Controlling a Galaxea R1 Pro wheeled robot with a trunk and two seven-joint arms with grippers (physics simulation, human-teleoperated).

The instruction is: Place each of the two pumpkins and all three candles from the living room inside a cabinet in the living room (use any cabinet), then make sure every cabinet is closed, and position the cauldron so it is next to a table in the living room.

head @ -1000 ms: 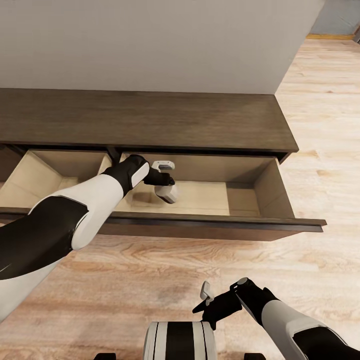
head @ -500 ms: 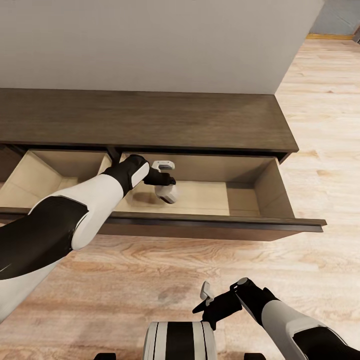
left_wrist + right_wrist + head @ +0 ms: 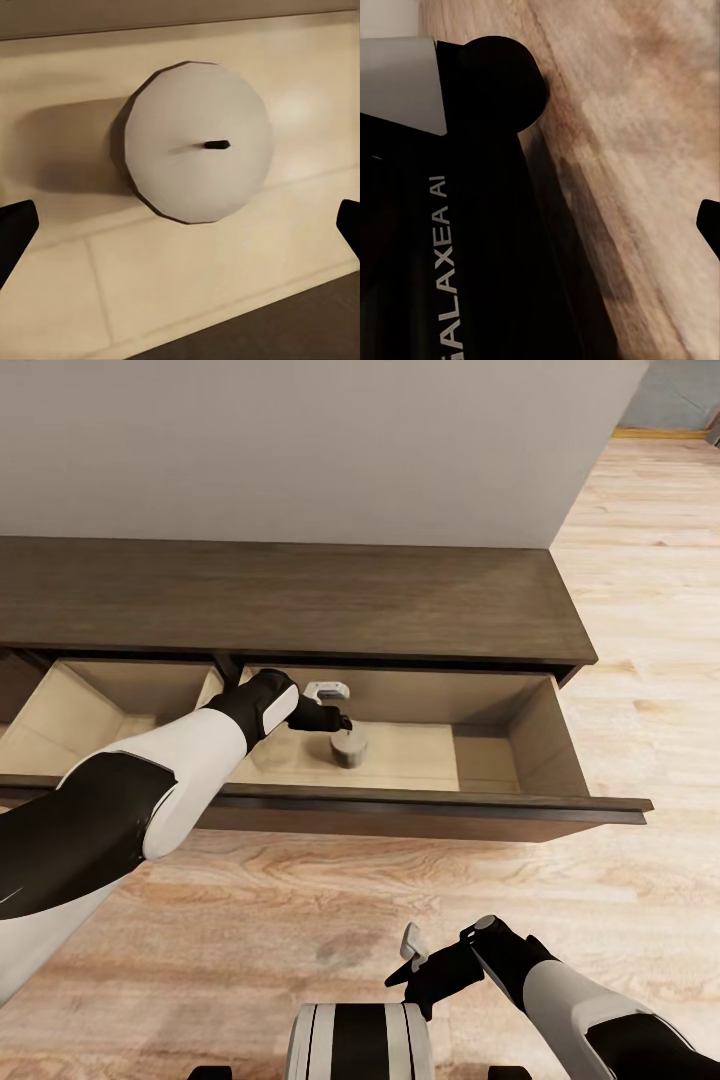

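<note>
The cabinet (image 3: 300, 600) is a long, low dark brown unit against the wall with two drawers pulled out, showing beige insides. One off-white candle (image 3: 348, 745) stands upright on the floor of the right drawer (image 3: 500, 755). The left wrist view looks straight down on the candle's (image 3: 199, 142) round top with its dark wick. My left gripper (image 3: 335, 708) hovers just above it, open, its fingertips (image 3: 15, 229) spread wide on either side and touching nothing. My right gripper (image 3: 422, 960) hangs low beside my base, open and empty.
The left drawer (image 3: 100, 705) is also open, partly hidden by my left arm. The right drawer's front panel (image 3: 430, 812) juts out over the wood floor (image 3: 620, 690). My base (image 3: 360, 1040) is just below the right gripper.
The left gripper has opened and let go of the candle, which was held tilted between its fingers. It now stands on the drawer floor. The right arm has not moved.
</note>
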